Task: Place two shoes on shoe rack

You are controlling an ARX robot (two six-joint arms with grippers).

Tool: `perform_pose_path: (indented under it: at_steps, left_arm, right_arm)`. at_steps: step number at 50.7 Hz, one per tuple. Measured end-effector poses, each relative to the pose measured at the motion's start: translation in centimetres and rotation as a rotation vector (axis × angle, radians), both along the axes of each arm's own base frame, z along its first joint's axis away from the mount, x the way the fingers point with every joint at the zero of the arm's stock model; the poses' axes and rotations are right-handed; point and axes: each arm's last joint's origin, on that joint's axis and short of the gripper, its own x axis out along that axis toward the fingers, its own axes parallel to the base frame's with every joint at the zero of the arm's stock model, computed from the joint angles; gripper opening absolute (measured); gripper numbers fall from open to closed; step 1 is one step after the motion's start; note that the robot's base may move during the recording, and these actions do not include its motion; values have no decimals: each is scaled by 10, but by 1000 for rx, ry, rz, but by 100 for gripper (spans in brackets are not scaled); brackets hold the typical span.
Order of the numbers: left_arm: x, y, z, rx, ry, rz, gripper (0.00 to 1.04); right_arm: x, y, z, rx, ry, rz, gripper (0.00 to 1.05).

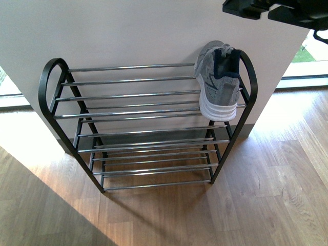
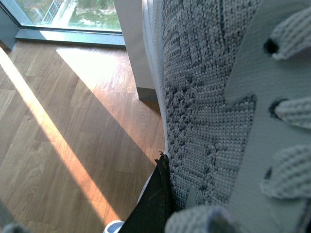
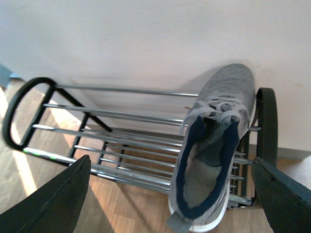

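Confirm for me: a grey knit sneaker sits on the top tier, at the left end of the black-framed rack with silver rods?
No. The grey knit sneaker sits on the top tier at the right end of the black-framed rack with silver rods; the front view shows it.

The right arm (image 1: 287,10) hangs dark in the upper right corner of the front view. The right gripper (image 3: 170,160) has its two black fingers (image 3: 53,199) spread wide, clasping nothing. The left gripper (image 2: 165,213) holds a grey sneaker (image 2: 204,97); only one dark finger (image 2: 154,199) shows, flat against its side.
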Motion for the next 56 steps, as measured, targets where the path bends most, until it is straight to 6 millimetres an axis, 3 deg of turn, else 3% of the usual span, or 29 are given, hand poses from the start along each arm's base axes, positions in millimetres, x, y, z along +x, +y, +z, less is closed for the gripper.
perform_pose_path:
  at_steps: [7, 14, 20, 27, 37, 42, 47, 56]
  left_arm:
    - [0, 0, 0, 0, 0, 0, 3]
    - [0, 0, 0, 0, 0, 0, 3]
    - [0, 0, 0, 0, 0, -1, 3]
    - [0, 0, 0, 0, 0, 0, 3]
    - [0, 0, 0, -2, 1, -5, 3]
    - [0, 0, -1, 0, 4, 7, 3]
    - [16, -7, -1, -95, 33, 48, 3]
    - [75, -41, 5, -255, 65, -40, 3]
  right_arm:
    - [-72, -30, 2, 44, -120, 63, 96]
    - [-124, -65, -7, 62, -251, 5, 96]
    - [-132, -70, -14, 41, -265, -51, 94]
    - [-150, -76, -17, -94, -460, -402, 69]
    - [-175, -88, -28, -111, -474, -406, 32]
    - [-182, -92, -31, -121, -459, -426, 20]
    - [-191, -92, -29, -119, -468, -425, 2]
    - [-202, -92, -29, -122, -469, -421, 1]
